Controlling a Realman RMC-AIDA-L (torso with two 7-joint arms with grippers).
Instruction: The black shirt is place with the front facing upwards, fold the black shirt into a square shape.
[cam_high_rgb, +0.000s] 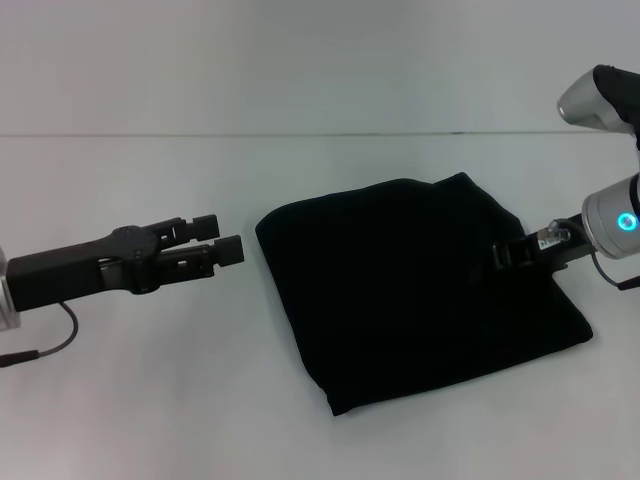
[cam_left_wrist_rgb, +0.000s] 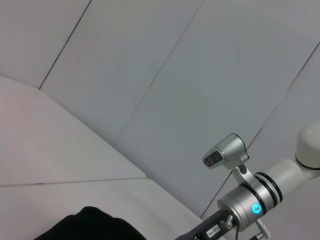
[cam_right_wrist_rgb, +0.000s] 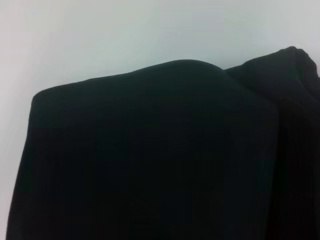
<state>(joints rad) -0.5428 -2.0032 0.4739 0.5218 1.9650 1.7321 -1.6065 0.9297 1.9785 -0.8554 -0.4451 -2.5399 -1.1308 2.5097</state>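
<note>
The black shirt (cam_high_rgb: 415, 290) lay folded into a rough square on the white table (cam_high_rgb: 150, 400), corners pointing diagonally. The left gripper (cam_high_rgb: 228, 240) hovered beside it, fingers wide apart. The right gripper (cam_high_rgb: 505, 252) rested on its right edge; whether it clamped cloth, I cannot tell.

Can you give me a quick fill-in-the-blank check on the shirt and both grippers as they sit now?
1. The black shirt lies on the white table already ____ into a rough square.
2. The left gripper hovers apart from the shirt, off its ____ edge.
3. The right gripper is at the shirt's ____ edge.
4. The shirt's chest lettering is ____ in every view.

Missing words: folded; left; right; hidden
</note>
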